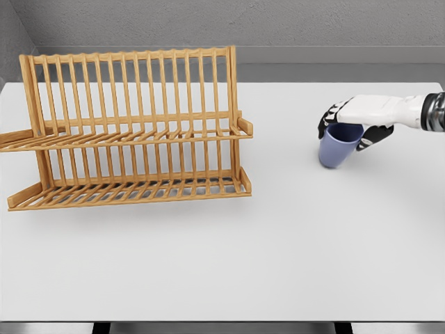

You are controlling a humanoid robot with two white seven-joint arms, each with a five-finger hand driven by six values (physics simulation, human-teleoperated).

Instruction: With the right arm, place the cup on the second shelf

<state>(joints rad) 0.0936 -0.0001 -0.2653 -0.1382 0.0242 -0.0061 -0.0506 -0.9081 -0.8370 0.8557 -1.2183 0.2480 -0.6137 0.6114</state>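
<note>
My right hand [351, 124] reaches in from the right side of the scene, its white forearm running level above the white table [278, 243]. The fingers are curled down over the rim of a small blue cup [339, 145], gripping it from the top, dark fingertips showing on either side of the rim. I hold it by the rim so the body of the cup hangs free below my palm and can be lowered onto a ledge without my fingers getting in the way. The cup is tilted slightly, its base leaning toward my left and away from my wrist; I cannot tell for certain whether the base touches the table or sits just above it, though the faint shadow under it suggests it is at or very near the surface. Well apart from my hand, far off to its left across bare tabletop, stands a wooden dish rack [132, 129] with two slatted tiers. Its upper shelf [139, 137], the one I take to be the second shelf, sits at about the same level in the view as my hand, and the lower shelf [132, 191] lies beneath it, nearer the table. Both tiers hold nothing. To finish, I judge I must carry the cup leftward and raise it above the upper tier's front lip. My left arm does not appear.
</note>
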